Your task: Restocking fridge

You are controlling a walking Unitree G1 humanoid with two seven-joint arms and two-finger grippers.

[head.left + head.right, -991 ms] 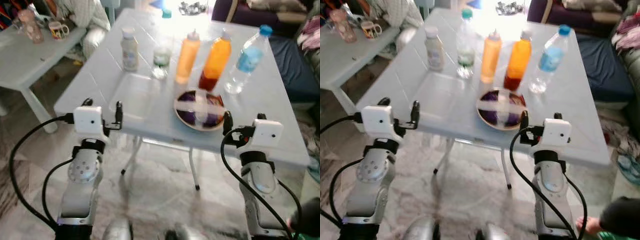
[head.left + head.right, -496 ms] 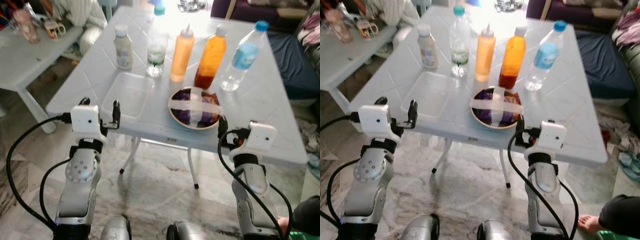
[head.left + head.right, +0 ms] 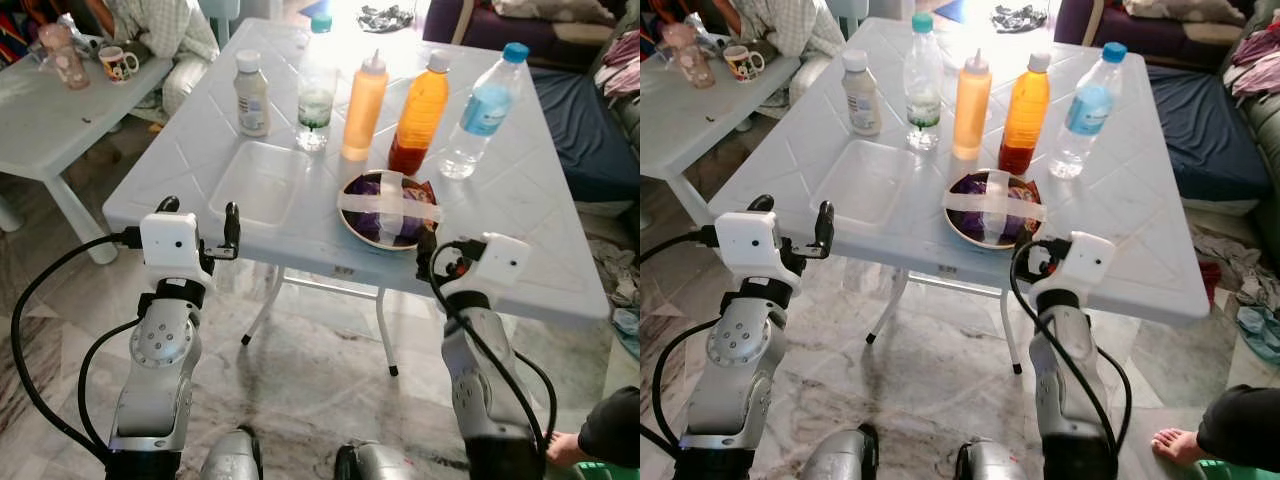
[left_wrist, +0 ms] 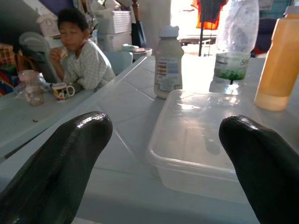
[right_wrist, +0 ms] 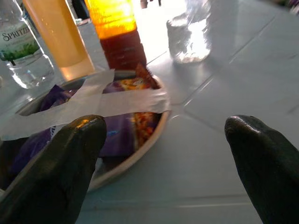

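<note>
My right gripper (image 5: 163,163), fingers spread, hangs low in the frame facing the taped bowl (image 3: 388,208) at the front edge of the worktop (image 3: 520,210); I should straddle its rim squarely. My left gripper (image 4: 159,163), also spread, faces the clear tray (image 3: 262,182). Bottles (image 3: 420,115) stand beyond.
</note>
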